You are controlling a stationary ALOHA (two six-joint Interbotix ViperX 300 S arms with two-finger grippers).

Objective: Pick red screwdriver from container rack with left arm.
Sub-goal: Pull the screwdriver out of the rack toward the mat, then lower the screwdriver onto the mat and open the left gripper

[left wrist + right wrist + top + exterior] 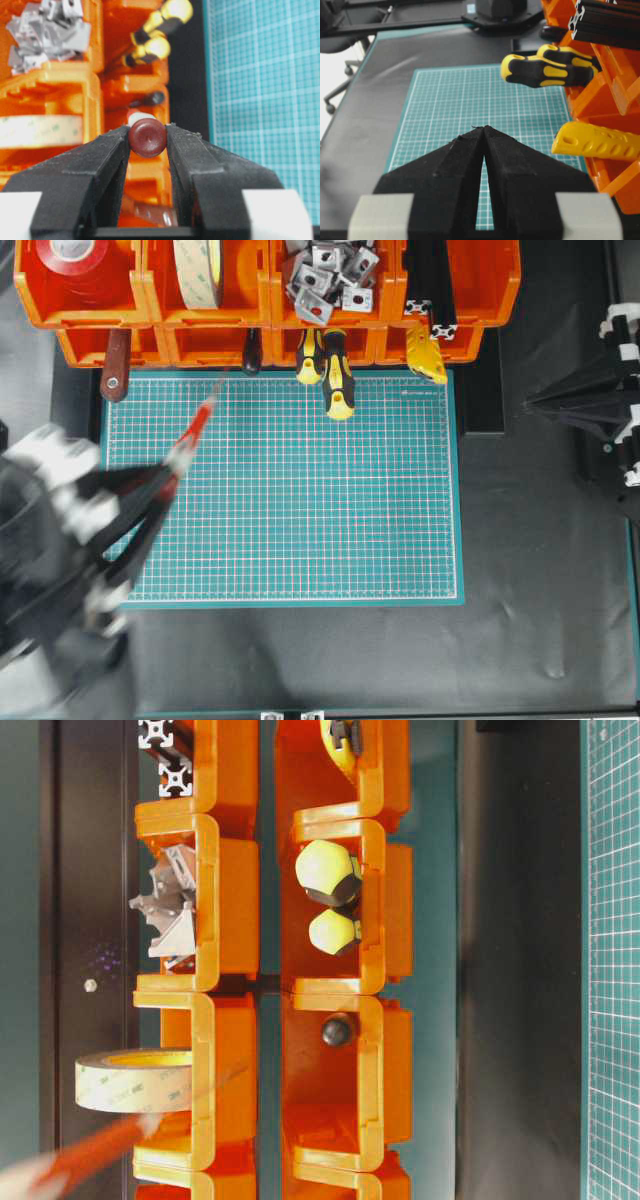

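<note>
You had the main part done: your left claw (148, 145) was clamped on the handle end of the red screwdriver (196, 430). In the overhead view the tool hung over the upper left of the green mat (300, 500), its thin tip just below the orange rack (270, 300), seemingly out of its bin. Only carrying it away remained, I think. Your right claw (484, 131) was closed on nothing.

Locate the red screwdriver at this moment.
In the overhead view, the red screwdriver is clamped in the left gripper over the green mat's upper-left corner, outside the container rack.
</note>
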